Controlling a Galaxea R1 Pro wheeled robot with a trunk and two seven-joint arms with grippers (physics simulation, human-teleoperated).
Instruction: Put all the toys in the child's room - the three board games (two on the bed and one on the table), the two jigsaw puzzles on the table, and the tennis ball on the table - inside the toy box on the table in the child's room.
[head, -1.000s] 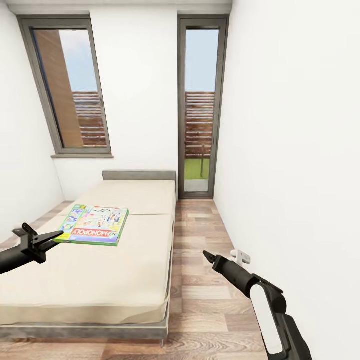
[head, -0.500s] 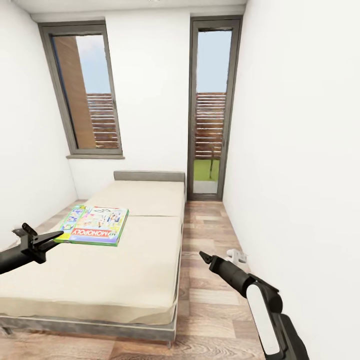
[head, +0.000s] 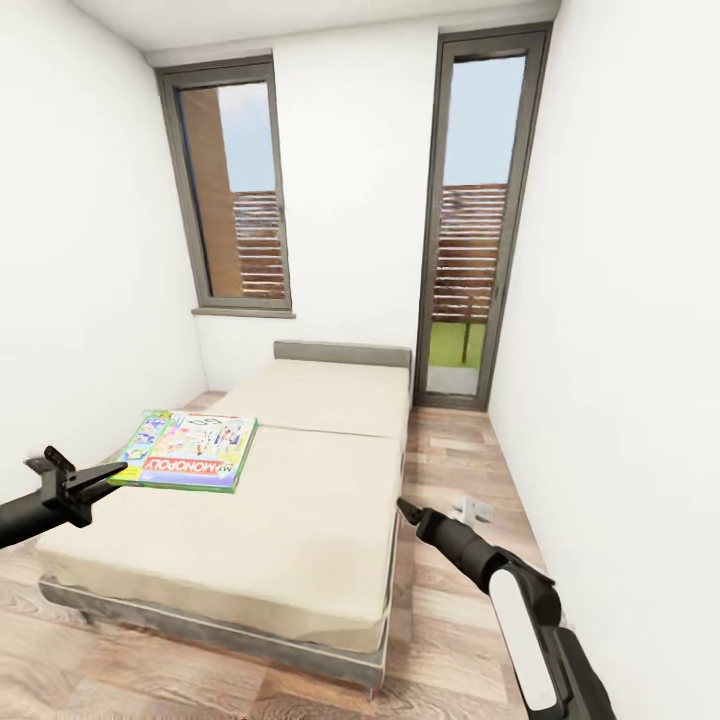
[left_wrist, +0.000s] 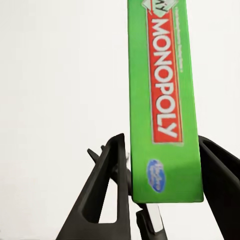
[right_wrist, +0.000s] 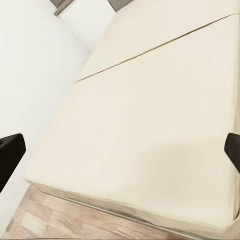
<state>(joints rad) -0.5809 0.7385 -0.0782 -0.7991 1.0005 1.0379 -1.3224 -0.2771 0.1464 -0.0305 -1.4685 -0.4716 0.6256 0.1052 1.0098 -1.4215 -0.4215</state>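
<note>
you're in carry step: left gripper (head: 95, 478) clamps monopoly box (head: 188, 450) by its near edge, box held flat, clear above bed (head: 300, 500) near its left edge. left wrist view shows both fingers (left_wrist: 112, 185) pressed against green box side (left_wrist: 165, 100). right gripper (head: 408, 513) hangs empty off bed's right edge over wood floor (head: 450, 470); its jaws stand wide in right wrist view. toy box and table not in sight. next move, as i judge it: turn base toward table, keep box level, watch grip on that thin edge.
</note>
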